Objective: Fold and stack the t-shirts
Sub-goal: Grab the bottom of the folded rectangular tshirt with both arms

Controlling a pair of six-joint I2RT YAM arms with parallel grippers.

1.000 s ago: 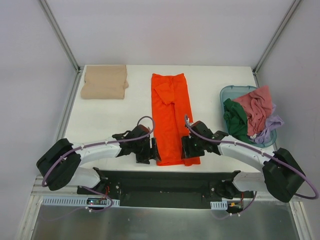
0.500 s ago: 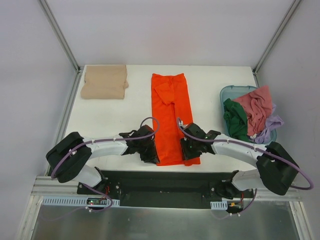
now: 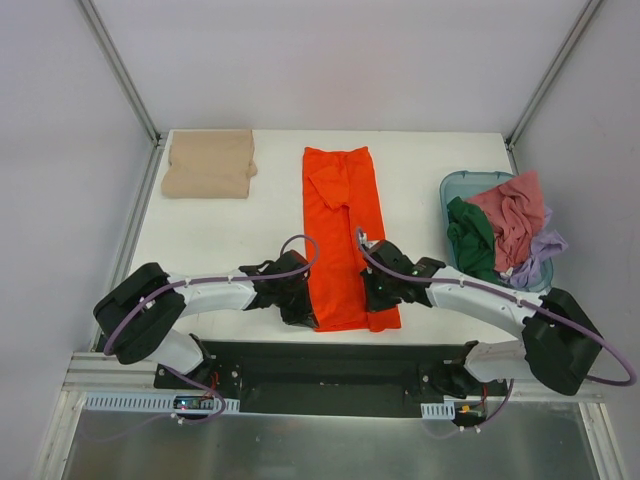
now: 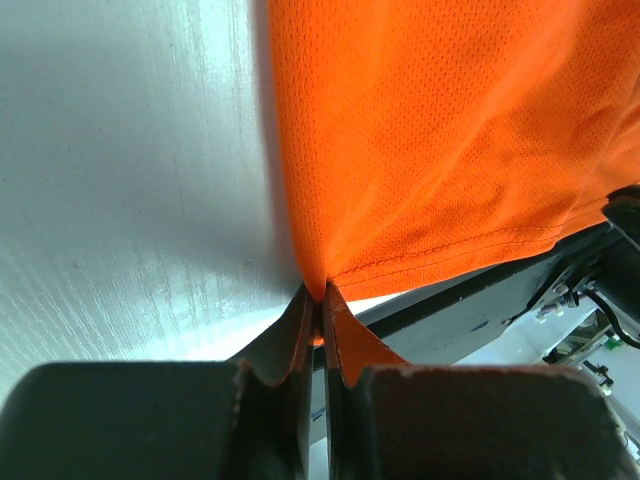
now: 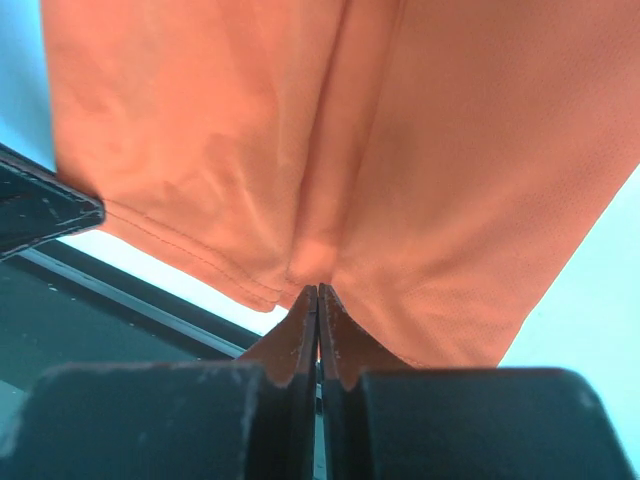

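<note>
**The left gripper clamps the orange shirt's near hem**

At the worktop's (image 3: 240,225) near edge, the left gripper (image 4: 320,298) is closed tight on the near left corner of the orange shirt (image 3: 342,225), with the cloth pulled up into a small peak between its fingers. The right gripper (image 5: 318,293) is shut and empty just above the shirt, close to the hem, and a crease runs away from its tips. The shirt lies folded into a long narrow strip down the middle of the worktop, from the near edge towards the far edge. A folded tan shirt (image 3: 208,164) sits in the far left corner. At the right edge a tub (image 3: 455,186) holds a pink garment (image 3: 515,212), a green garment (image 3: 470,238) and a lilac garment (image 3: 545,246), heaped and spilling over its rim.
</note>
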